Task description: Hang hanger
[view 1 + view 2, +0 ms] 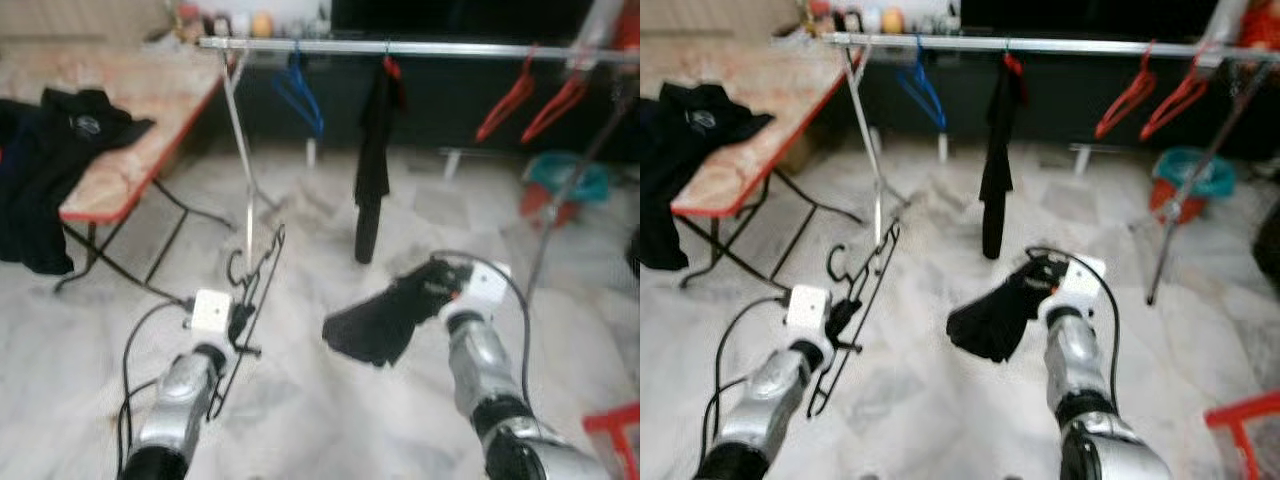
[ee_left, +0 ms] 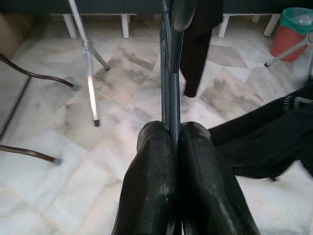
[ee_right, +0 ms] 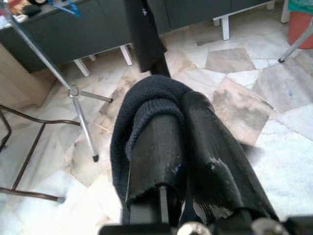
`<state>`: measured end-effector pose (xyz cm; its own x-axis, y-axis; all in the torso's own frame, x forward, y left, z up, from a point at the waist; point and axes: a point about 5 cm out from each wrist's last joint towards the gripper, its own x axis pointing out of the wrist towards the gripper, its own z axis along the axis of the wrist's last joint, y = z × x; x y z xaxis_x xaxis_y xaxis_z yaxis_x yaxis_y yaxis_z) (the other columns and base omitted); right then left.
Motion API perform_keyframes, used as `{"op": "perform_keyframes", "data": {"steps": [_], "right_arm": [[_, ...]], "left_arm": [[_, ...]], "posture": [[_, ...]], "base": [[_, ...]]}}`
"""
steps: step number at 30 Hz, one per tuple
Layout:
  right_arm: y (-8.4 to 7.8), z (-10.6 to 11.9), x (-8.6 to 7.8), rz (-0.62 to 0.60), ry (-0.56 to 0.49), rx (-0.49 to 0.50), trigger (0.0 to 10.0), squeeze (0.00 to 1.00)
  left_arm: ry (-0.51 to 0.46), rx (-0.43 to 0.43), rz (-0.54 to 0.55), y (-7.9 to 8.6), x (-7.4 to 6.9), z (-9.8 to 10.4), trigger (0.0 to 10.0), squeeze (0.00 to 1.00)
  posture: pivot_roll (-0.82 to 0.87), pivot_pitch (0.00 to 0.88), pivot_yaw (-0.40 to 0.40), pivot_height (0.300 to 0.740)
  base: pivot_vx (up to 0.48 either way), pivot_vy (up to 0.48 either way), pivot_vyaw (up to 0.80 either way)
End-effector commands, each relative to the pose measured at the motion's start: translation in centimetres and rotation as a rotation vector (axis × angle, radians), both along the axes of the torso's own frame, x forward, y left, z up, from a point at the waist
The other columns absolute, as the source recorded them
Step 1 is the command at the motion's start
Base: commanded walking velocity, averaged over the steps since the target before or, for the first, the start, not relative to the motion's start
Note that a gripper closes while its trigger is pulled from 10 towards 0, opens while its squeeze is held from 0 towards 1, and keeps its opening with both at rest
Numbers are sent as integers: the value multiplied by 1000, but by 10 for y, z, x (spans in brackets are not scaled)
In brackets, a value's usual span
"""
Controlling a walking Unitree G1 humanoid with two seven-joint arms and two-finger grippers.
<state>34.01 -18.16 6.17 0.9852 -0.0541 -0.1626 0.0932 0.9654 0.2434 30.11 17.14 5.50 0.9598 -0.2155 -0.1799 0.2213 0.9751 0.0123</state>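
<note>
A marble floor (image 1: 330, 420) spreads under a long silver rail (image 1: 420, 47) on thin legs, and a counter (image 1: 150, 110) with a red edge stands to the robot's left, carrying dark clothes (image 1: 60, 130). On the rail hang a blue hanger (image 1: 298, 95), a black garment (image 1: 372, 160) and 2 red hangers (image 1: 535, 100); a red bucket with a teal liner (image 1: 565, 180) sits behind them.

The left claw (image 1: 238, 322) is clenched on a black wire hanger (image 1: 250, 290), its 2 fingers (image 2: 156, 186) pinching the thin frame edge-on, hook end pointing up toward the rail but well apart from it. The right claw (image 1: 432, 285) is clamped on a dark cloth (image 1: 375, 320), which wraps over its fingers (image 3: 161, 147) and droops below.

The hanger is not yet hung. The grip is on a narrow wire, so the hanger could twist or slip between the pads as the arm lifts, leaving the hook turned away from the rail. The cloth's loose end could also snag the hanger or the rail leg (image 1: 240, 150) if both arms rise together.
</note>
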Motion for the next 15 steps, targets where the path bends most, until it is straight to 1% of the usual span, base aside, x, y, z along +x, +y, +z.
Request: {"op": "perform_keyframes", "data": {"steps": [1, 4, 5, 9, 10, 11, 13, 15], "right_arm": [[-2, 3, 3, -10, 1, 6, 10000, 0], [-2, 3, 3, -7, 2, 4, 10000, 0], [-2, 4, 3, -3, 3, -17, 10000, 0], [-1, 4, 4, -8, 11, -10, 10000, 0], [0, 5, 5, -1, 19, -21, 10000, 0], [0, 5, 5, -1, 19, -21, 10000, 0], [2, 7, 8, 3, 21, -25, 10000, 0], [3, 9, 10, 13, 21, -29, 10000, 0]], "left_arm": [[7, 4, 3, 0, 0, -2, 10000, 0], [10, 18, -3, 1, 0, -1, 10000, 0], [10, 22, -9, 2, 1, -1, 10000, 0], [18, 39, -42, 2, 1, 1, 10000, 0], [37, 80, -109, 1, 0, 1, 10000, 0], [37, 80, -109, 1, 0, 1, 10000, 0], [56, 134, -190, -1, -3, 3, 10000, 0], [66, 163, -226, 0, -4, 5, 10000, 0]], "posture": [[-53, 0, 30, 719], [-52, 0, 29, 719], [-52, 0, 29, 719], [-49, 0, 29, 719], [-48, 0, 29, 719], [-48, 0, 29, 719], [-47, 0, 30, 719], [-47, 0, 30, 719]], "base": [[0, 0, -800], [0, 0, -796], [0, 0, 0], [0, 0, 0], [0, 0, 0], [0, 0, 0], [0, 0, 0], [0, 0, 0]]}}
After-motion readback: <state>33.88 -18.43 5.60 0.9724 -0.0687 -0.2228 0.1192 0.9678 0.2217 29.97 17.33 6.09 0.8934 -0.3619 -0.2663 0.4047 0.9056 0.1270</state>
